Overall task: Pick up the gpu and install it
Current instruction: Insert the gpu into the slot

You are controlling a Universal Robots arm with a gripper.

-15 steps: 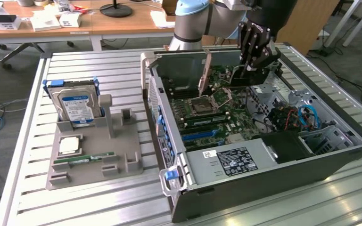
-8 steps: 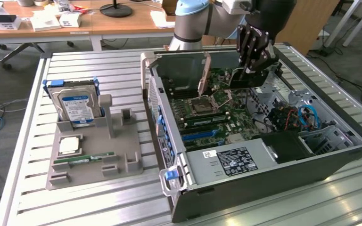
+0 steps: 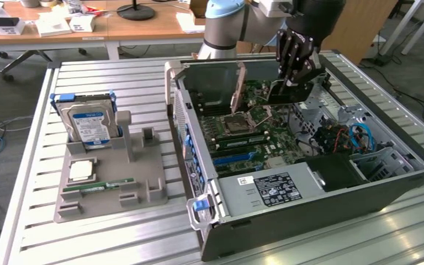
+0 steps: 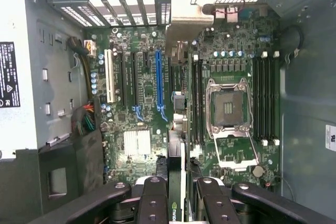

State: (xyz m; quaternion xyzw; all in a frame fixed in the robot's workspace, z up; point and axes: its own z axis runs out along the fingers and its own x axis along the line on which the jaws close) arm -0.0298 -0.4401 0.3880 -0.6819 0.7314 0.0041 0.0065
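While the gripper [image 3: 297,77] hangs over the open computer case [image 3: 388,187], its fingers [image 4: 152,203] are closed on the gpu [image 4: 174,209], pinching the thin card by both flat sides; in the wrist view the card runs edge-on away from the gripper, its silvery bracket [image 4: 184,19] at the far end by the case's rear openings; in the exterior view the gpu [image 3: 284,95] shows dark under the fingers, held above the motherboard [image 3: 249,138] and not seated. The long blue slot [image 4: 158,82] lies just beside the card's line, apart from it. I judge the card light and stiff but fragile (bare components, and a thin board that could twist if it meets a slot askew); the sound hold is along the upper edge, clear of the contact edge. On the counter [image 3: 123,243] the hard drive [image 3: 86,124] and memory stick [image 3: 97,187] rest in their holder [image 3: 146,182].
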